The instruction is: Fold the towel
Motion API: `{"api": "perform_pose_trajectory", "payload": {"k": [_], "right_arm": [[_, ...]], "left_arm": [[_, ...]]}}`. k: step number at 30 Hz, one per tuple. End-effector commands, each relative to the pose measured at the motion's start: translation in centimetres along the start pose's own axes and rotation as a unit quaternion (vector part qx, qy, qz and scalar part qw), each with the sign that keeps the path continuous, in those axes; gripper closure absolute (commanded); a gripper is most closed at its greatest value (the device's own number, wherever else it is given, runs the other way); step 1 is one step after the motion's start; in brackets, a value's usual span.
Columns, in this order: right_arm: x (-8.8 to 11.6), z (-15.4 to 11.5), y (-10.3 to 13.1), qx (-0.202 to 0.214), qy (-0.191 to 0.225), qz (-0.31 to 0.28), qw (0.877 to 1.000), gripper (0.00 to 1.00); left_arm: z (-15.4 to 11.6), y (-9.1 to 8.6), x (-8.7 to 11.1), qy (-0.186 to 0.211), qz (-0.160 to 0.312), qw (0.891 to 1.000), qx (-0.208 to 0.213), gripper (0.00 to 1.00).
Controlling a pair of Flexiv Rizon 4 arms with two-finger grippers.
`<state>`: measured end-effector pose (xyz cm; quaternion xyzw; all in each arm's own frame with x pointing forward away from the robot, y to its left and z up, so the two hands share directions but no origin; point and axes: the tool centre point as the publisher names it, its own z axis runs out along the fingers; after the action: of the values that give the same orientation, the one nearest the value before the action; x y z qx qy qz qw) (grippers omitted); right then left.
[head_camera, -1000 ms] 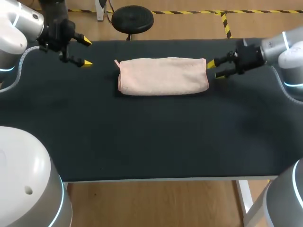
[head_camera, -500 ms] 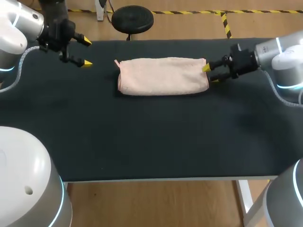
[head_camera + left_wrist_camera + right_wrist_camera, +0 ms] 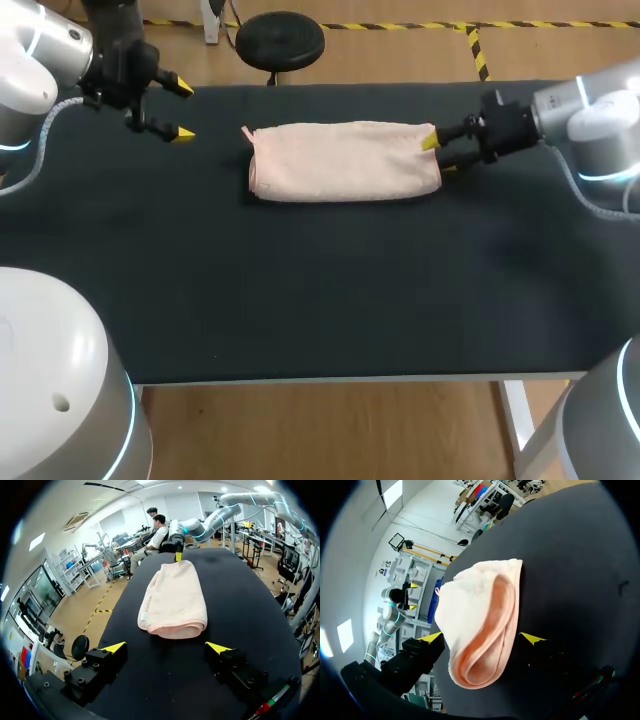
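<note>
The towel (image 3: 343, 162) is lying as a long pink bundle, already doubled over, near the far edge of the table (image 3: 330, 280), roughly midway between its far corners and running parallel to that edge. In the right wrist view its layers are showing as an open, rounded mouth at the end facing that camera.

The right gripper (image 3: 438, 155) is sitting at that right-hand end with its fingers spread wide. They are straddling the end of the cloth without pinching it, and one tip is lying just beside the fabric while the other is standing clear. The left gripper (image 3: 184, 110) is hovering near the far left corner, well apart from the towel's other end. Its fingers are also spread and holding nothing.

Things could be going wrong in a few ways from here. If the spread fingers are closing on only the upper layer, the bundle is likely to be peeling open instead of folding. If a tip is pushing into the end, the cloth may be bunching or sliding along the table. With the far end unheld, a pull could be dragging the whole towel askew.

Count: one towel, one table, two grippers.
</note>
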<state>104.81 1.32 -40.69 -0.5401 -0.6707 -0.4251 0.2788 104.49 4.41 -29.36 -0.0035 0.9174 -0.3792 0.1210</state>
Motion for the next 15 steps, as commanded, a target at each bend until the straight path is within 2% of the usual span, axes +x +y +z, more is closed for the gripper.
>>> {"api": "perform_pose_trajectory", "payload": {"k": [1, 15], "right_arm": [[-0.4, 0.5, 0.5, 0.006, 0.004, -0.001, 1.000, 0.00], [0.2, 1.6, 0.9, 0.014, 0.016, -0.008, 1.000, 0.00]], "left_arm": [[0.0, 0.1, 0.1, -0.001, 0.001, 1.000, 0.001, 0.00], [0.0, 0.1, 0.1, -0.001, 0.001, 1.000, 0.001, 0.00]]}}
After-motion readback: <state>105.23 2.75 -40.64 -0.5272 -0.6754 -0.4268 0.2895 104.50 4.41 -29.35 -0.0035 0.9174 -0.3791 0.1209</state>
